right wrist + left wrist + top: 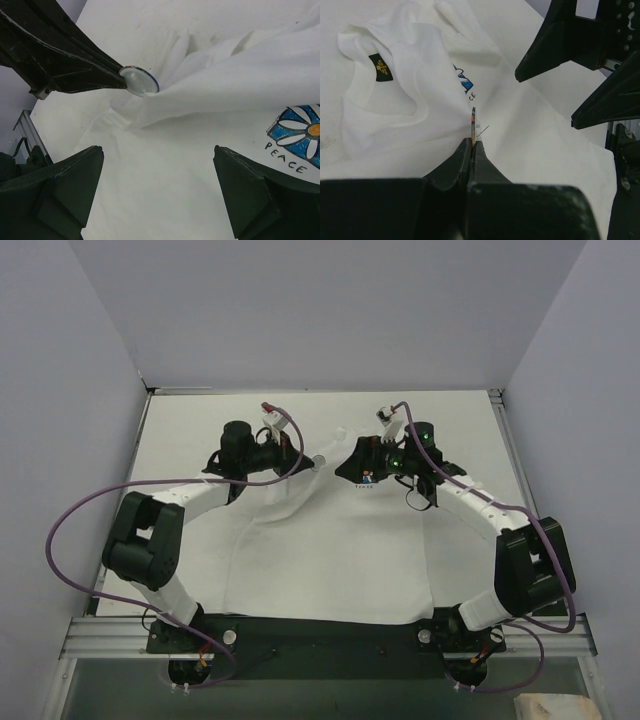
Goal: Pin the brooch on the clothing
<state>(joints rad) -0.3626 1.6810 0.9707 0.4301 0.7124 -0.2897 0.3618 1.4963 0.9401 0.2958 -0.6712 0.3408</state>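
The white T-shirt [330, 540] lies spread on the table, its blue daisy print [368, 480] near my right gripper. My left gripper [310, 461] is shut on the brooch [319, 458]. In the left wrist view the brooch [473, 122] stands edge-on above the shut jaws [473, 142], its pin wire [483, 131] sticking out, against a raised fold of the shirt [410, 95]. In the right wrist view the brooch's pale back [140, 81] touches the bunched fabric [210, 100]. My right gripper [157, 150] is open and empty just above the shirt, close to the brooch.
The shirt's collar with a dark label [381, 66] lies to the left in the left wrist view. The print reading PEACE [300, 135] is at the right in the right wrist view. Grey walls enclose the white table [200, 420]. Purple cables loop off both arms.
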